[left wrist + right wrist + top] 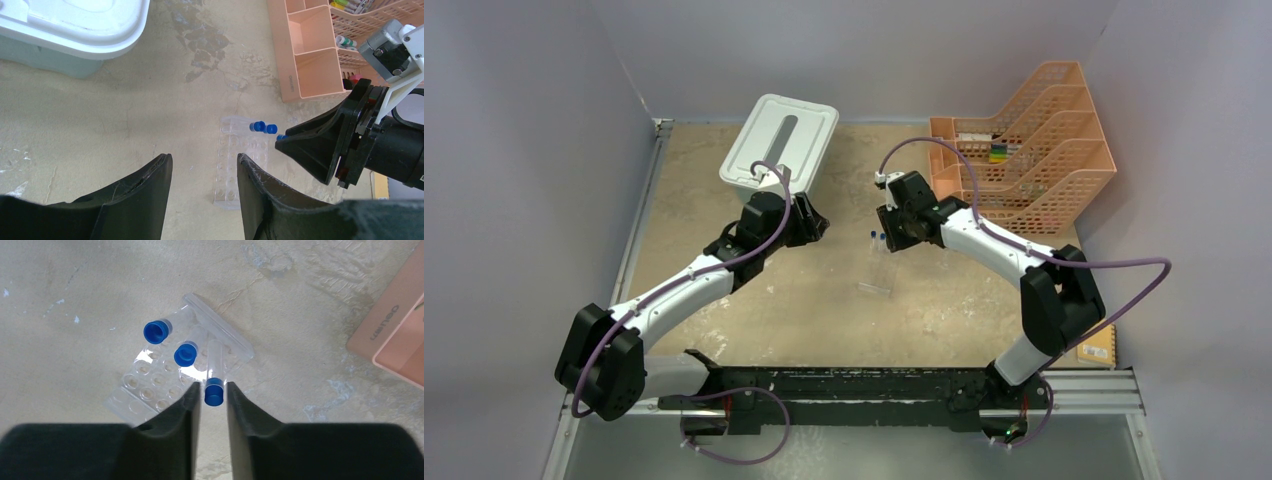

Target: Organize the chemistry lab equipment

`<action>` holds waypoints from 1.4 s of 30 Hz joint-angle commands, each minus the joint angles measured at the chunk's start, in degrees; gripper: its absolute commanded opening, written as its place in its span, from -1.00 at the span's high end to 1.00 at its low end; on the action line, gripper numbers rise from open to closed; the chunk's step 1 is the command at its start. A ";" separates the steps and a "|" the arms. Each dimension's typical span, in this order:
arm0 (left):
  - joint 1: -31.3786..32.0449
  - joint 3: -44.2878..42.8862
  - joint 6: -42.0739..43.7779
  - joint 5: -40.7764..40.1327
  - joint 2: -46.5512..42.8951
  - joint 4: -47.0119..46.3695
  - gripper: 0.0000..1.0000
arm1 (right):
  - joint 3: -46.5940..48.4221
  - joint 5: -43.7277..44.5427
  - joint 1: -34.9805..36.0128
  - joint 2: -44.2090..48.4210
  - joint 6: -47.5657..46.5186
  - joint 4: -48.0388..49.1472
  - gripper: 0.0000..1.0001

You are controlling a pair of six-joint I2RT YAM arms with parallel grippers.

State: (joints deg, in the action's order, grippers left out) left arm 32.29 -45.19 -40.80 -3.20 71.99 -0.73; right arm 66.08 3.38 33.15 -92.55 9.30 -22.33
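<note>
At the centre of the overhead frame, the clear rack lies on the tabletop, with three blue-capped tubes tilted at one end of it. The right gripper straddles the blue cap of the tube nearest it, its claw narrowly apart; whether it pinches the cap I cannot tell. The left gripper hangs above the table with its claw apart and nothing in it. At the right edge of the right wrist frame, the orange tray carries raised lettering, seemingly "deli", seen upside down.
</note>
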 commanded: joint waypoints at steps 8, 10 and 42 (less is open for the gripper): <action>-0.39 -0.09 1.49 0.46 -0.66 -2.89 0.02 | -5.35 -1.82 -0.60 5.37 0.80 4.08 0.12; -0.39 -0.20 1.50 0.52 -0.53 -3.10 0.02 | -6.20 -2.68 -0.63 4.76 0.41 4.49 0.28; -0.52 0.03 1.68 0.24 -0.87 -2.71 0.02 | 0.51 -1.55 -0.63 -1.52 -3.37 5.79 0.80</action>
State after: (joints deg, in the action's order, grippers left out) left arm 32.25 -45.19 -40.66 -3.20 71.99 -0.73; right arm 64.01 1.93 32.67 -93.56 7.20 -17.34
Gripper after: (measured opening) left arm 0.494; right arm 0.099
